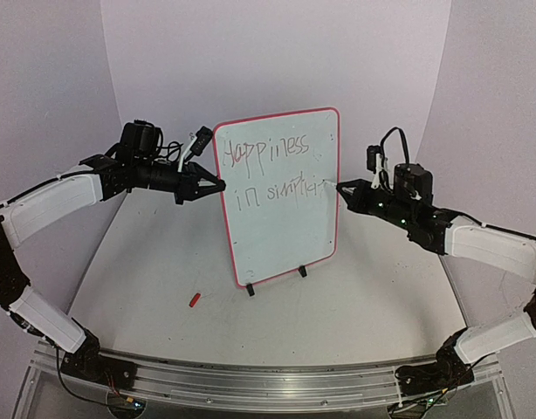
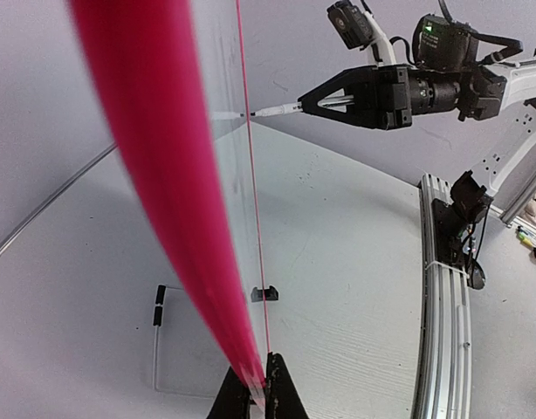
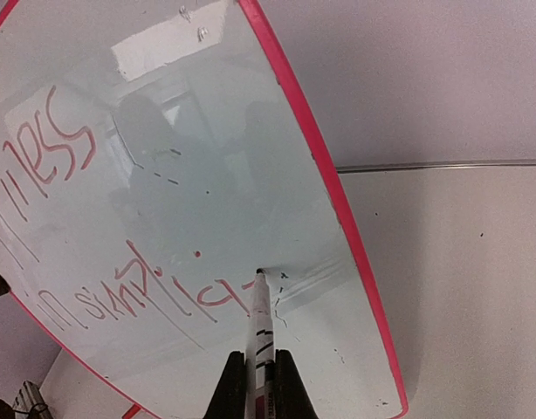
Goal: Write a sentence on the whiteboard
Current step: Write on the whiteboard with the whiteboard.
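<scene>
Right fingers (image 3: 226,393) clamp a marker (image 3: 261,319), its tip touching the whiteboard (image 1: 285,236) at the end of the sentence (image 1: 268,150), two handwritten lines beginning "happiness in", near the right rim. Left fingers (image 2: 281,397) pinch the board's left edge. The whiteboard stands upright on black clips (image 1: 302,271) at the middle of the counter (image 1: 355,305); a small red piece (image 1: 195,299) lies in front.

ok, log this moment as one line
left gripper: shut on whiteboard edge | right gripper: shut on marker | marker tip: on whiteboard, end of second line | sentence: two lines showing
</scene>
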{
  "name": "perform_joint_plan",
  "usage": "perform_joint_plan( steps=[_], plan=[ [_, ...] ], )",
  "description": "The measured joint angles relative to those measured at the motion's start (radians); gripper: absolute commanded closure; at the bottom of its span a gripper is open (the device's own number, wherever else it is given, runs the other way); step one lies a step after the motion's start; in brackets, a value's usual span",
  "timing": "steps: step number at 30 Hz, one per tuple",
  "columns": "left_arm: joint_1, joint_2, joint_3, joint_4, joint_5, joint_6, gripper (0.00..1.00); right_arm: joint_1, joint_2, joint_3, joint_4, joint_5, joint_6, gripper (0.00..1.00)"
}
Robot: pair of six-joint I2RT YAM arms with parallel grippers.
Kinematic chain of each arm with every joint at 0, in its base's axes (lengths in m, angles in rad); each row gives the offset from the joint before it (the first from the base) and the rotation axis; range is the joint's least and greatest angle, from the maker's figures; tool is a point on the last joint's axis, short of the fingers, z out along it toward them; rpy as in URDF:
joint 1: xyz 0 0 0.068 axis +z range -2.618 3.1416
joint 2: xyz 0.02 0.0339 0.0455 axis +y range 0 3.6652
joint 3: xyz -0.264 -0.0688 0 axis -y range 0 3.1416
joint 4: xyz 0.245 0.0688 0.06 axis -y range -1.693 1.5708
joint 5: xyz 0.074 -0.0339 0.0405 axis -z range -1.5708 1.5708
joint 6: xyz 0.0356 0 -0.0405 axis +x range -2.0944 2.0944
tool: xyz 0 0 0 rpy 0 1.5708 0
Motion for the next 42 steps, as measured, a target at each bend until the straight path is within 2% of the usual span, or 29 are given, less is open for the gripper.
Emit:
perform_joint_plan(
  steps=[6,14,26,42],
  plan=[
    [0.000,0.000,0.000,0.000,0.000,0.000,1.00,0.000,-0.051,0.001,0.009,-0.032,0.002,1.00],
    [0.000,0.000,0.000,0.000,0.000,0.000,1.00,0.000,0.003,0.024,0.026,-0.061,0.001,1.00],
    [0.000,0.000,0.000,0.000,0.000,0.000,1.00,0.000,0.026,0.020,0.036,-0.039,0.003,1.00],
    [0.000,0.000,0.000,0.000,-0.001,-0.002,1.00,0.000,0.025,-0.068,0.037,0.002,0.025,1.00]
  ],
)
